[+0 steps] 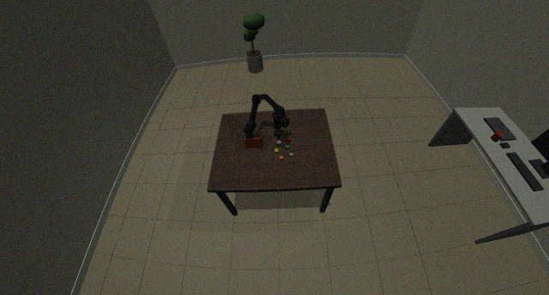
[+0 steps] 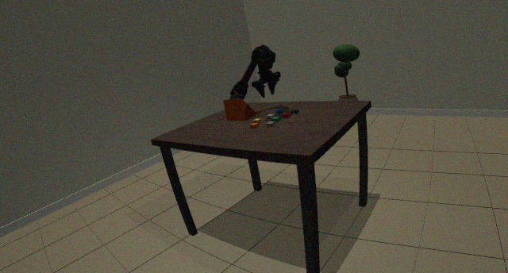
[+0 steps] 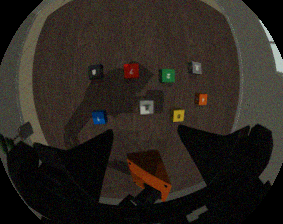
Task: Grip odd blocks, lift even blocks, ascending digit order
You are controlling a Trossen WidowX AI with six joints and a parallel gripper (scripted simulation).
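The gripper (image 2: 267, 88) hangs well above the table (image 2: 317, 138), its fingers spread wide with nothing between them, pointing down over the far end of the cluster of blocks; taking the orange base (image 2: 237, 109) as the landmark, all the blocks lie on the side of it away from the wall, none touching another; in the wrist view eight show, with the base at the bottom of the view: a dark block (image 3: 95, 71), a red block (image 3: 131, 70), a green block (image 3: 168, 75) and a grey block (image 3: 196, 67) in the row farthest from the base, then a blue block (image 3: 99, 117), a white block (image 3: 146, 107), a yellow block (image 3: 178, 116) and an orange block (image 3: 202, 99) nearer it; that makes eight, counting both rows; each carries a small mark on its top face, but the digits are too small and blurred to read, so the order cannot be told; every block sits flat and apart from the fingers, so nothing shows which, if any, have been handled; judging by the high, unladen pose, the arm is between blocks or surveying, and gripping work appears to remain.
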